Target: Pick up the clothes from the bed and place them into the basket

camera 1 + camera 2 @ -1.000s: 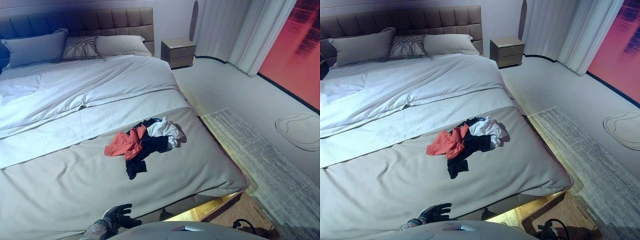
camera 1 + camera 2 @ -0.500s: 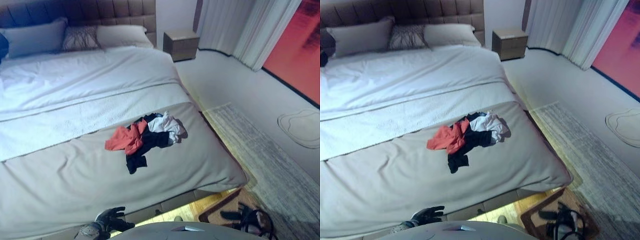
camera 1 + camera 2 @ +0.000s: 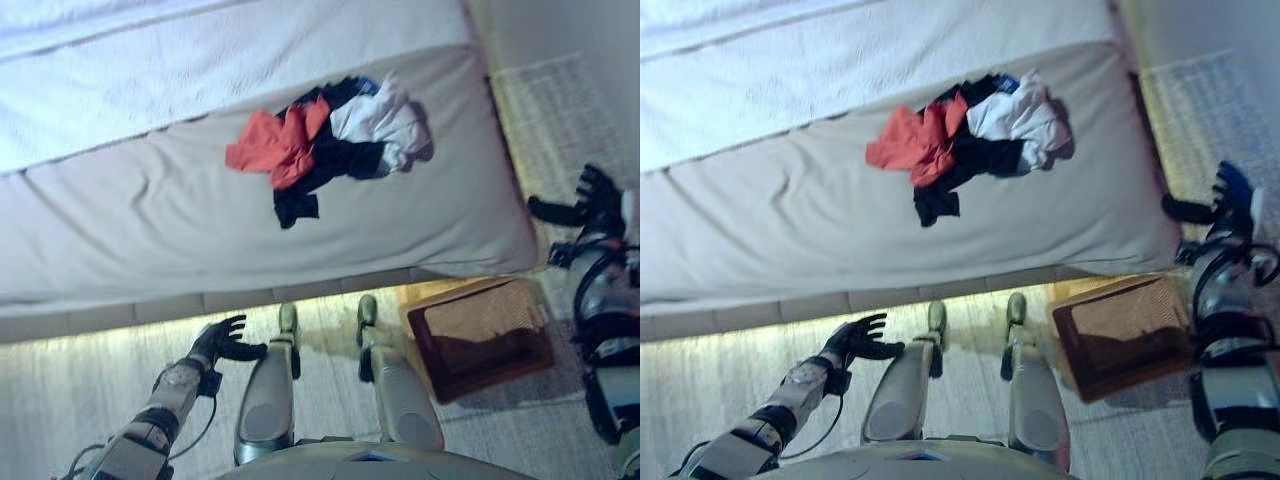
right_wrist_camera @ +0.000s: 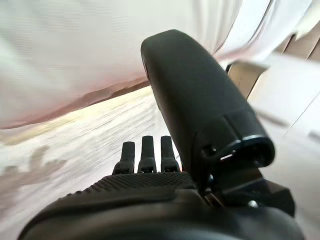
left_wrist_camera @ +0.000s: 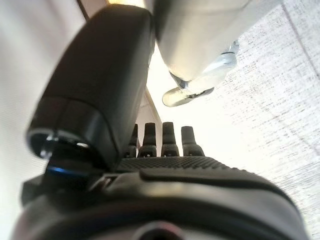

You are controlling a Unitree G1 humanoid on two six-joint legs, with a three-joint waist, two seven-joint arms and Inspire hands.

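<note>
Left eye view gives you the bed point(image 3: 150, 220) across the top, with the clothes point(image 3: 325, 145) heaped on its grey cover near the right corner of the foot end. You can tell a red piece on the left of the heap, a white one on the right and dark cloth between and below them, one dark end trailing toward the bed's edge. Nothing touches the heap.

Your left robot hand point(image 3: 222, 338) hangs low over the floor in front of the bed's foot edge, well apart from the clothes. Its fingers are spread and relaxed and it holds nothing. In the left wrist view you see the fingers point(image 5: 170, 137) reaching out straight in a row over the pale floor.

Your right robot hand point(image 3: 1220, 200) is out past the bed's right corner, over the rug point(image 3: 560, 90), also clear of the clothes. Its fingers are extended, released, with nothing in them; the right wrist view shows the fingers point(image 4: 148, 152) straight, with the bed's cover hanging beyond them.

You have the basket point(image 3: 478, 335), brown and woven, on the floor just off the bed's right foot corner, below the right robot hand. You cannot make out any clothes inside; its inside is dark.
</note>
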